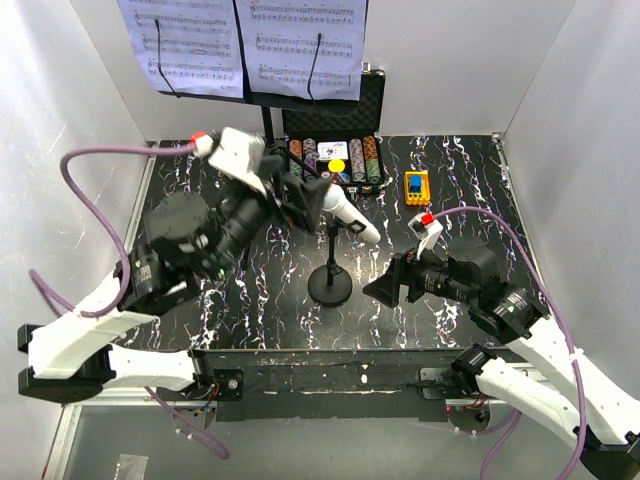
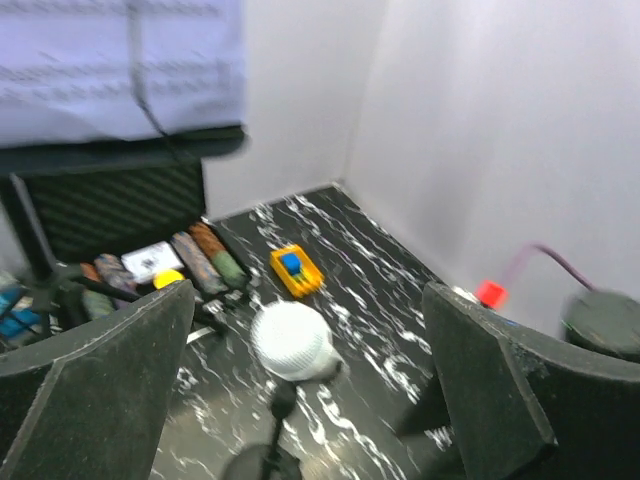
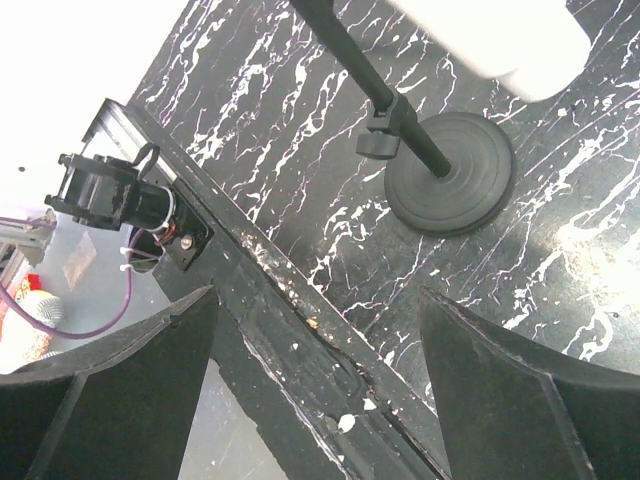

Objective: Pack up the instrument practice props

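Now the props are sitting out on the marbled table.
At the back the music stand is holding two music pages; the left gripper, fingers spread wide, is hovering by the head of the white microphone, and the right gripper, likewise spread, is hanging just beside its round base.

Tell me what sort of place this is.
Probably a robot test booth, not a real music room: plain white walls box in a black marbled table, with sheet music and a microphone set out as props.
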Controlling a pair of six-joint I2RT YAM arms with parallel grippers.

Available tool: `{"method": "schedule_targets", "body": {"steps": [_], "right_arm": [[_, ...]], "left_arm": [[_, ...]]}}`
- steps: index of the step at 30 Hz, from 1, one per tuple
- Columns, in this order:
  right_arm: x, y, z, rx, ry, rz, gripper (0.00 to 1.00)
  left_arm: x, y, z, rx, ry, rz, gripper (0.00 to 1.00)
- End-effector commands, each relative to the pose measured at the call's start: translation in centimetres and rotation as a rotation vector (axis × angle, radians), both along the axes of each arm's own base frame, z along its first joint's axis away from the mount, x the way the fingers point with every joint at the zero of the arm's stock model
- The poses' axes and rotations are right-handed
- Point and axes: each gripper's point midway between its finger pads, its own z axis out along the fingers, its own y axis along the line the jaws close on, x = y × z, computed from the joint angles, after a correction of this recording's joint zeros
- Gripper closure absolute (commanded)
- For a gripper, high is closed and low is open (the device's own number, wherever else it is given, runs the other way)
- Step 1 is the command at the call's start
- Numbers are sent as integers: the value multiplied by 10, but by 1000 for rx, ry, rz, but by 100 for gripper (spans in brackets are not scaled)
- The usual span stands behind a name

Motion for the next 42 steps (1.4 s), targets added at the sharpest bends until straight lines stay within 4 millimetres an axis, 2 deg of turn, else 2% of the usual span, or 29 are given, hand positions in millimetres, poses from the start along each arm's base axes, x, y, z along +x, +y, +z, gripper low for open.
{"method": "schedule_targets", "body": {"steps": [1, 2, 5, 8, 10, 12, 13, 16, 18, 23, 25, 26, 29, 32, 36, 38, 42], "right_arm": [[0, -4, 16, 12, -50, -2, 12], [-1, -4, 17, 13, -50, -3, 12], [-2, -6, 20, 18, -57, -6, 12], [-3, -11, 23, 10, -75, -17, 12], [-5, -14, 24, 4, -83, -16, 12], [-7, -15, 24, 1, -90, -5, 12], [-8, -16, 23, -2, -95, 0, 11], [-12, -14, 22, 9, -96, 27, 11], [-15, -11, 22, 15, -93, 47, 11], [-19, -12, 23, 13, -103, 72, 11], [-20, -12, 21, 9, -104, 75, 11], [-20, -13, 20, 10, -103, 74, 11], [-22, -11, 18, 12, -100, 86, 11], [-23, -12, 19, 14, -97, 87, 11], [-25, -17, 16, 5, -96, 73, 12], [-25, -18, 11, -3, -90, 67, 12], [-23, -17, -1, -1, -68, 50, 12]], "left_arm": [[29, 18, 18, -10, 14, -41, 2], [38, 16, 13, 0, 38, -38, 2], [54, 11, 17, 8, 55, -30, 3], [62, 11, 28, -3, 47, -33, 4], [62, 13, 27, -5, 55, -56, 4], [59, 16, 18, -9, 70, -88, 4], [48, 21, 19, -29, 60, -125, 4], [33, 22, -14, -27, 108, -204, 5], [28, 23, -46, -7, 158, -226, 6], [-9, 38, -54, -65, 96, -326, 6], [-21, 39, -59, -58, 87, -370, 5], [-25, 35, -68, -35, 103, -400, 7], [-29, 21, -108, 36, 190, -476, 14], [-25, 9, -138, 21, 229, -507, 20], [-26, 1, -162, -31, 182, -559, 19], [-28, -5, -182, -36, 172, -593, 19], [-26, -10, -202, -62, 88, -618, 14]]}}
